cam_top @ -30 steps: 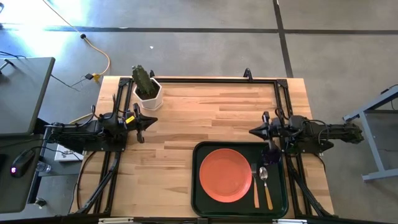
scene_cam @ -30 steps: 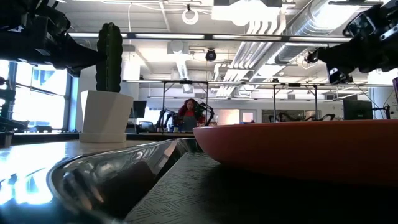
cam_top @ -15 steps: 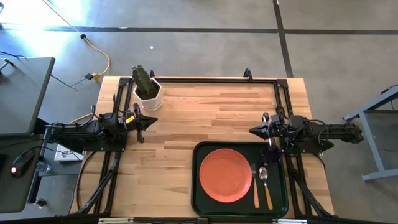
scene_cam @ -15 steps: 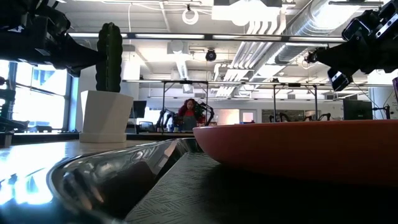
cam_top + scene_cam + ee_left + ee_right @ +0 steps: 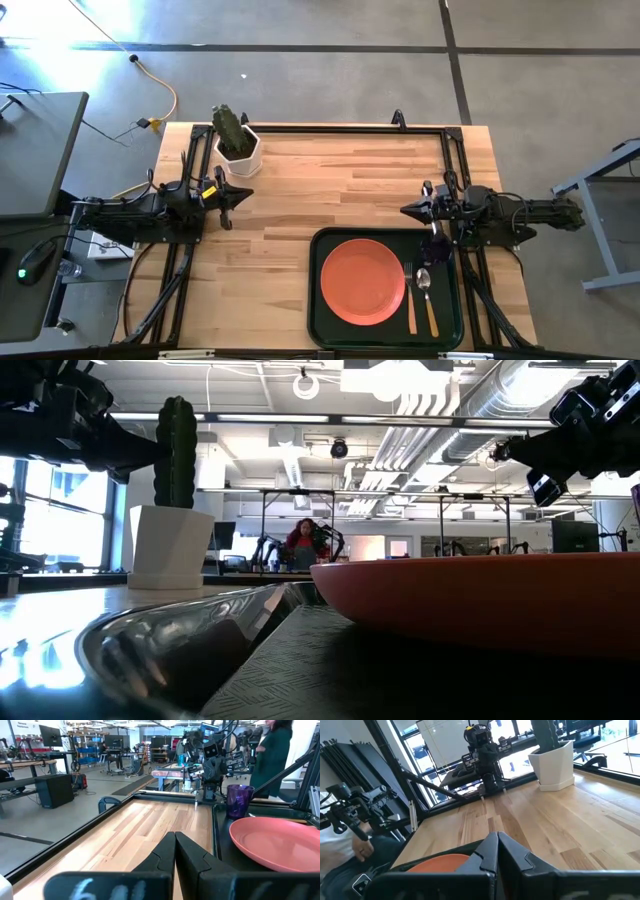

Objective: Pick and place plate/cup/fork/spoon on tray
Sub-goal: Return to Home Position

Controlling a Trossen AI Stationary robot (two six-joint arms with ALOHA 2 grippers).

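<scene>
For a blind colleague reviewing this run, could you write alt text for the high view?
A large dark green plastic tray at the wooden table's near right holds a round orange plate, a purple cup, a fork and a spoon. Both dark arms rest at the table's sides, left hand and right hand shut. A white potted cactus stands far left.

Robotics lab, workbenches [image 5: 30,767], monitors [image 5: 50,735], exposed ceiling ducts [image 5: 500,400], concrete floor [image 5: 330,80]

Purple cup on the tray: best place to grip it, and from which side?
Probably across the rim of the small dark purple plastic cup, coming straight down. It stands upright with its mouth open in the far right corner of the dark green rectangular tray; the right gripper is nearest, and the round orange-coral plate crowds a sideways approach.
</scene>
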